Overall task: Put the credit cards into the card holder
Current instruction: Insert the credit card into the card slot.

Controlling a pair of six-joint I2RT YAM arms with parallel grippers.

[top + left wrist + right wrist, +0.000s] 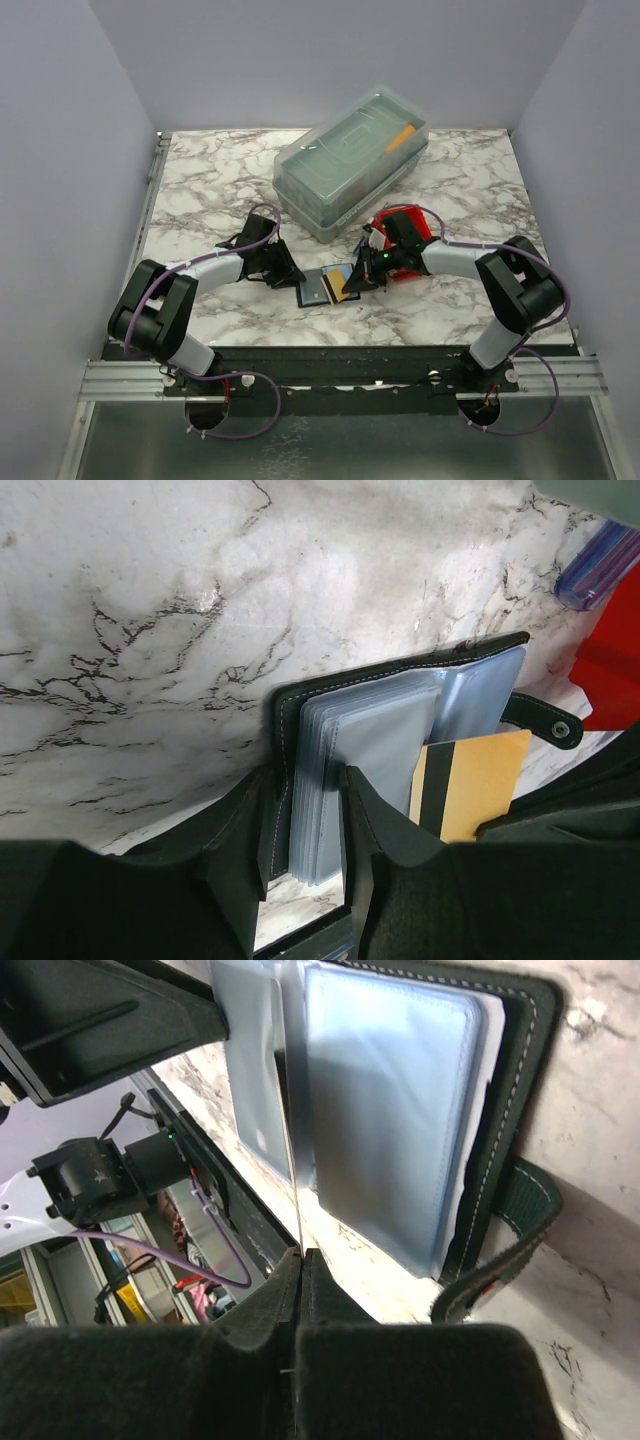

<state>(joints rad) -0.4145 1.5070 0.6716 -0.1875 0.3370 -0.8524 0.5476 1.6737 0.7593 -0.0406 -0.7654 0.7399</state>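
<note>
The black card holder (318,289) lies open on the marble table, its clear sleeves (370,740) fanned out. My left gripper (306,780) is shut on the card holder's left cover and a stack of sleeves, pinning that side. My right gripper (302,1255) is shut on the tan credit card (470,780), which has a black stripe. In the right wrist view the card shows edge-on (296,1160), its far end between the sleeves (390,1110). From above, both grippers (290,275) (358,280) meet at the holder. The strap with its snap (545,723) hangs loose to the right.
A large clear lidded box (350,160) stands behind the grippers. A red bin (408,235) sits under the right arm, close to the holder's right side (610,665). A bluish pen (598,565) lies by the bin.
</note>
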